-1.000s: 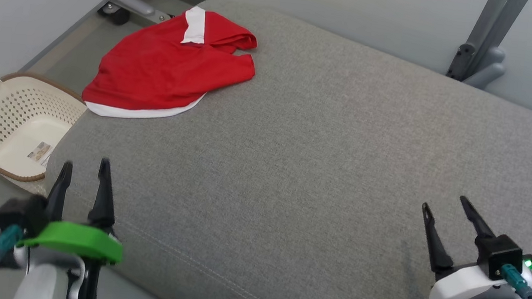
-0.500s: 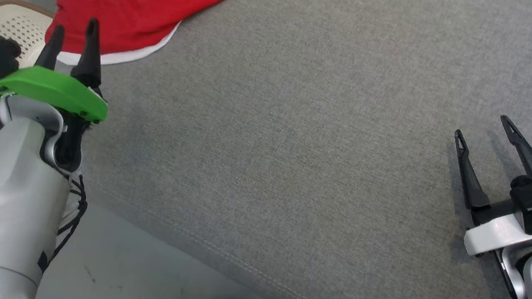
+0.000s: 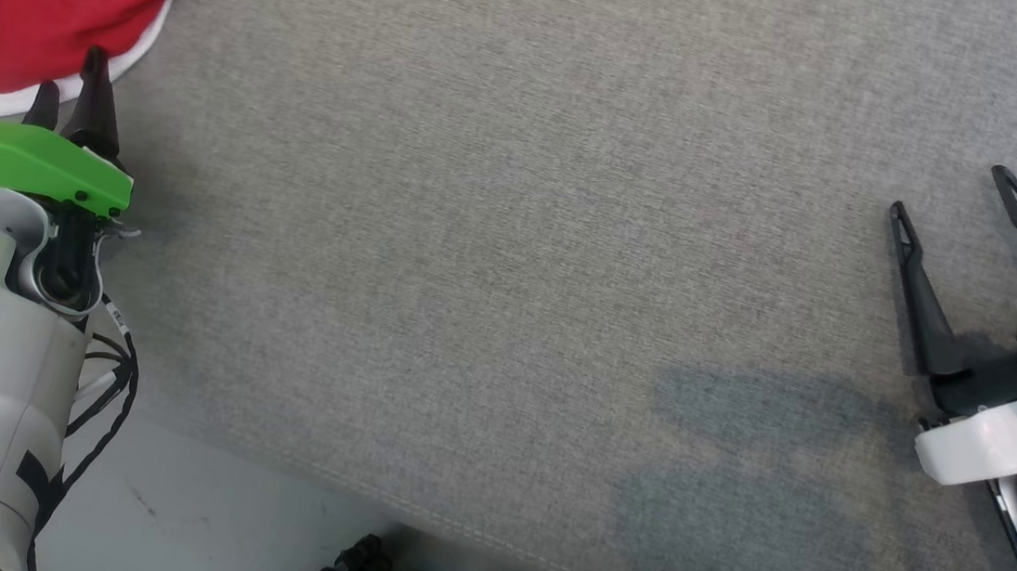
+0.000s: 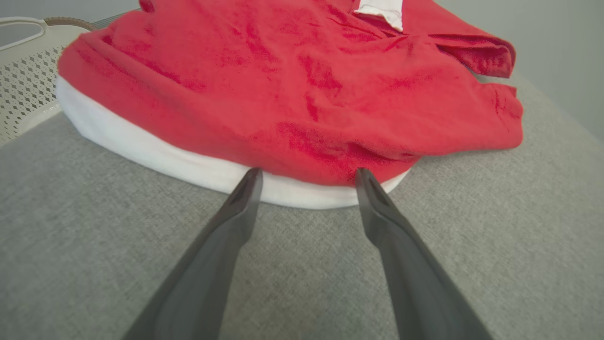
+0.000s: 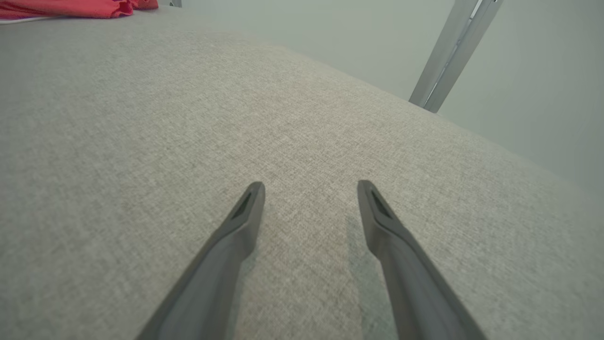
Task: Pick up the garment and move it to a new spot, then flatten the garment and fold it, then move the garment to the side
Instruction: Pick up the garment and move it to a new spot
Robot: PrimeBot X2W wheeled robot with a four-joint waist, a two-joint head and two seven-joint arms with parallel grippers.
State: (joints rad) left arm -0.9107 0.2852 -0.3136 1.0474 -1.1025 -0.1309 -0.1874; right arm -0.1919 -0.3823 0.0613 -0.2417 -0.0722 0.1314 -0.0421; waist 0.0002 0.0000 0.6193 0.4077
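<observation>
Just beyond the tips of our left gripper point(image 4: 304, 175) lies the crumpled red garment with white hem point(image 4: 292, 85), our jaws spread wide, holding nothing.

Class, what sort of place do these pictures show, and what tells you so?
Likely a laundry-folding test room: a red garment lies on a grey upholstered surface, a cream perforated basket beside it, a metal post against a bare wall.

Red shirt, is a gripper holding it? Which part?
Nothing is held. The left gripper stands open at the white hem of the red shirt, not closed on it; the right gripper is open over the grey cushion.
</observation>
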